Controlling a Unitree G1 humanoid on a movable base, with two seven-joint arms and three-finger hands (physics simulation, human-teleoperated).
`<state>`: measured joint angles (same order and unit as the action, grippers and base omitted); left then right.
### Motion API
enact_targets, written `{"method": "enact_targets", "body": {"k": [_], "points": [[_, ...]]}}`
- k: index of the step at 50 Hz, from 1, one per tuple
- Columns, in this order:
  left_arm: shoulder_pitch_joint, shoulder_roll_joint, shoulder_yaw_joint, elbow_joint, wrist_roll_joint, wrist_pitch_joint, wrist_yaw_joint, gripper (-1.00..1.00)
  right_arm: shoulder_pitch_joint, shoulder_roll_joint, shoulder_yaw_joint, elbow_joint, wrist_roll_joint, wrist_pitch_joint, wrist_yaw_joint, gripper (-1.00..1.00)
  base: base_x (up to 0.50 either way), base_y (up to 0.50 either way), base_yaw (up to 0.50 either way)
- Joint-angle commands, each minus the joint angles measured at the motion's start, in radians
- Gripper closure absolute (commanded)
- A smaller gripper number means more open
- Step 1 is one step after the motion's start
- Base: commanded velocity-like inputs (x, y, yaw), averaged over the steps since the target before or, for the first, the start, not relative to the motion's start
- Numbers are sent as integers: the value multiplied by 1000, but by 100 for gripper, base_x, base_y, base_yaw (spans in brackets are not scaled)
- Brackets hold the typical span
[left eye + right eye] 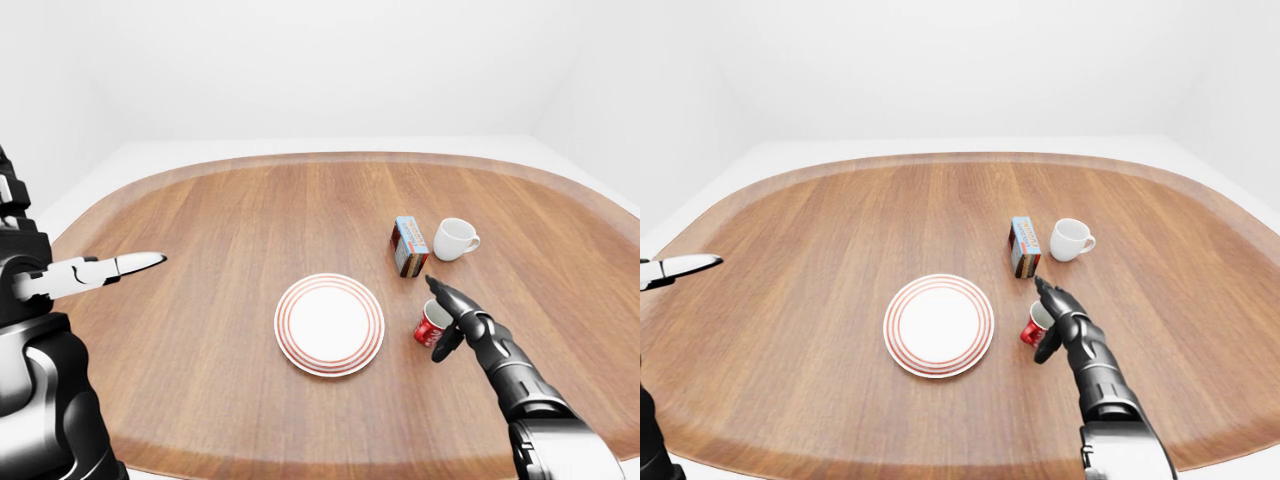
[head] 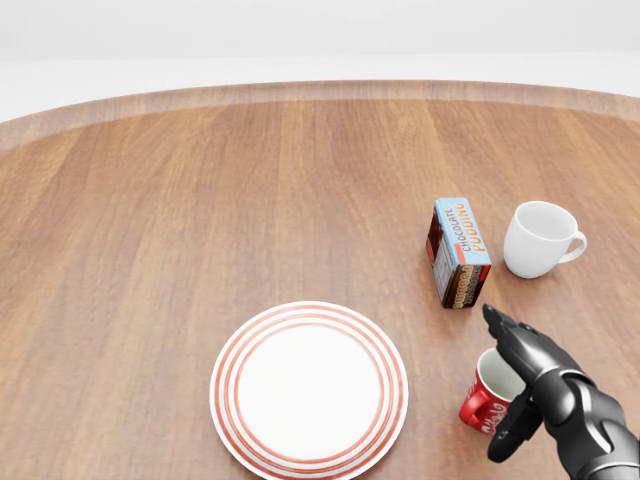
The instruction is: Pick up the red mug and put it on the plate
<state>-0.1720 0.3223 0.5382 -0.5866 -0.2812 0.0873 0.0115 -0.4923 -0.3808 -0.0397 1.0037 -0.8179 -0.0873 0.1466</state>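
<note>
Right hand [image 2: 520, 385] is spread around the red mug [image 2: 489, 392] near the table's [image 2: 200, 200] right edge, fingers not closed, set for gripping. Plate [image 2: 309, 389] waits alongside, empty.

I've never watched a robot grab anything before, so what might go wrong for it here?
The right hand is at the upright red mug with fingers open; a poor grip could tip it over. The pudding box stands close above in the head view and might get bumped. The plate lies left, so the mug could drop on the way.
</note>
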Motion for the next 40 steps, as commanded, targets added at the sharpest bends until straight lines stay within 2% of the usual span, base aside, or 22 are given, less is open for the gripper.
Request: {"method": "enact_targets", "body": {"k": [1, 2, 11, 20, 24, 27, 28, 40], "points": [[4, -3, -3, 6, 4, 0, -3, -100, -30, -7, 12, 75, 10, 0, -34, 62, 0, 0, 0], [3, -3, -2, 6, 4, 0, -3, -100, -28, -7, 13, 73, 12, 0, -32, 100, 0, 0, 0], [-8, 2, -4, -4, 0, 0, 4, -100, -20, -11, 16, 68, 12, 0, -30, 100, 0, 0, 0], [-11, 4, -6, -6, -2, 0, 6, -100, 4, -13, 1, -31, 8, 0, 3, 100, 0, 0, 0], [-7, 1, -7, -4, -1, 0, 5, -100, 17, -11, -6, -89, -1, 18, 21, 100, 0, 0, 0], [-6, 2, -4, -6, -2, 0, 4, -100, 47, -4, -15, -204, -13, 49, 62, 100, 0, 0, 0], [-7, 2, -3, -5, -3, 0, 5, -100, 68, 5, -21, -280, -14, 73, 97, 100, 0, 0, 0], [-2, 0, 0, -6, -4, 0, 3, -100, 160, 83, -40, -642, -77, 156, 252, 100, 0, 0, 0]]}}
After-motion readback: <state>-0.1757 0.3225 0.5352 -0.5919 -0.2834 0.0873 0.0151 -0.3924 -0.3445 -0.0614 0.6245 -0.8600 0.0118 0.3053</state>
